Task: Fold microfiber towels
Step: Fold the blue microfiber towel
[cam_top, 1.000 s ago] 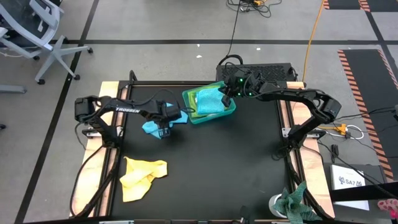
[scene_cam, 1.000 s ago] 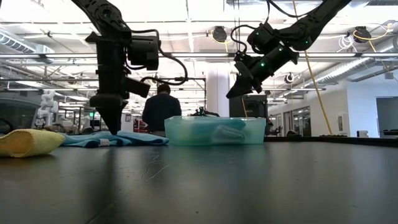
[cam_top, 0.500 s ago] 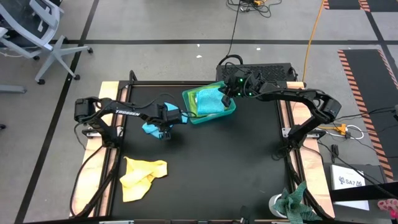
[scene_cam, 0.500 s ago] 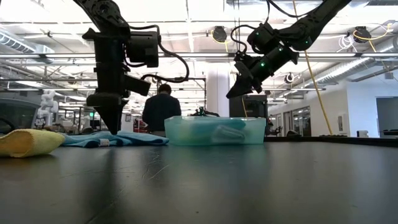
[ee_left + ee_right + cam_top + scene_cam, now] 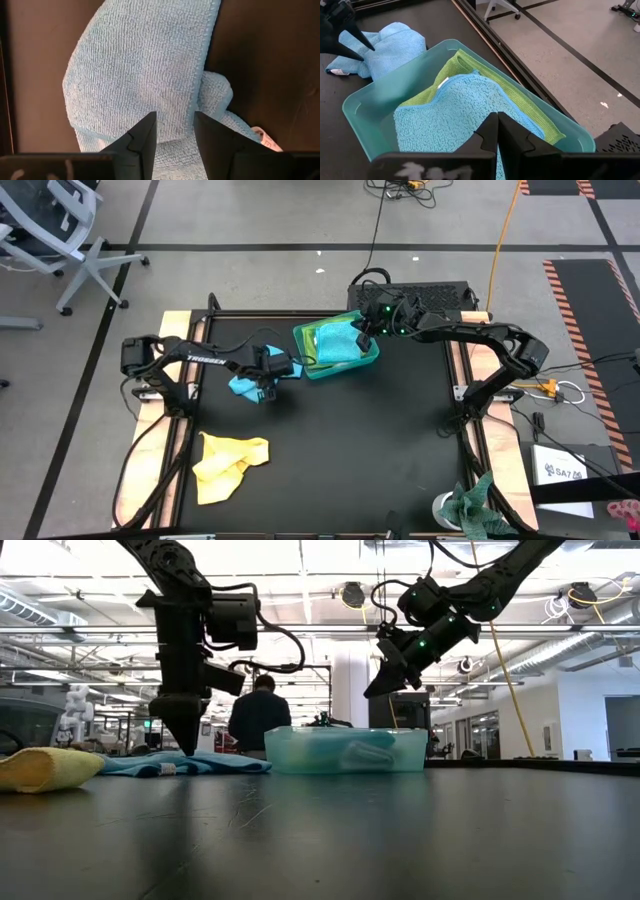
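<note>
- In the lower left of the high view, a yellow towel [image 5: 229, 463] lies crumpled on the black tabletop [image 5: 360, 440], near the left arm.
- Left of centre, the left end effector [image 5: 265, 393] points down with fingers parted, just over the light blue towel [image 5: 243, 386], gripping nothing.
- Farther, upper centre, the right end effector [image 5: 361, 337] hangs clenched and empty above the teal tray [image 5: 340, 368], which holds a turquoise towel [image 5: 455, 120] lying on a lime green towel [image 5: 490, 80].

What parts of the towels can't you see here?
- Lime green towel: mostly hidden under the turquoise towel in the teal tray, right wrist view.
- Light blue towel: near end hidden behind the left gripper, left wrist view.
- Yellow towel: cut off by the low view's edge.
</note>
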You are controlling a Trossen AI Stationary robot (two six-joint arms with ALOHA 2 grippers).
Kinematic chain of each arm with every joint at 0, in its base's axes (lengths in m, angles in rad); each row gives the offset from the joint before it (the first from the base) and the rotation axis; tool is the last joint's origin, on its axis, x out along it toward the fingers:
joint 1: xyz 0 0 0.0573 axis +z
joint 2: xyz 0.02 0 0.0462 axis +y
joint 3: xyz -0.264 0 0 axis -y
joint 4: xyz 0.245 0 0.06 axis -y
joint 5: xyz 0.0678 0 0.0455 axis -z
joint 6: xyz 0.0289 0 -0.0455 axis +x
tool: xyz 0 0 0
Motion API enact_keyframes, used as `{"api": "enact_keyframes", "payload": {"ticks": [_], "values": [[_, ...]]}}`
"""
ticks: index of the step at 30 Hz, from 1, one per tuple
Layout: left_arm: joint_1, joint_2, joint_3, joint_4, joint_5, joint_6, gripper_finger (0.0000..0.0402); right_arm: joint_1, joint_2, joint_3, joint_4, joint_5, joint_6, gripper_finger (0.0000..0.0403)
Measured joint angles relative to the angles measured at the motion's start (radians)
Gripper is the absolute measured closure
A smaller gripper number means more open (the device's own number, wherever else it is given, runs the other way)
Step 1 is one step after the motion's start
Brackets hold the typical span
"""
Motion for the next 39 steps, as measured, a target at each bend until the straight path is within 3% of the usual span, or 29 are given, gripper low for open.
{"api": "enact_keyframes", "payload": {"ticks": [12, 20, 32, 35, 39], "values": [[0.011, 0.0, -0.009, 0.006, 0.058, -0.026, 0.0268, 0.0, 0.0, 0.0, 0.0, 0.0, 0.0, 0.0403], [0.024, 0.0, -0.067, -0.001, 0.043, -0.034, 0.0268, 0.0, 0.0, 0.0, 0.0, -0.001, 0.0, 0.0403], [0.033, 0.0, -0.034, 0.004, 0.046, -0.081, 0.0269, 0.0, 0.0, 0.0, 0.0, -0.002, 0.003, 0.0403], [0.043, 0.0, -0.018, 0.004, 0.059, -0.101, 0.0285, 0.0, 0.0, 0.0, 0.0, -0.001, 0.003, 0.0403], [0.065, 0.0, -0.016, 0.003, 0.117, -0.137, 0.0348, 0.0, 0.0, 0.0, 0.0, -0.001, 0.003, 0.0403]]}}
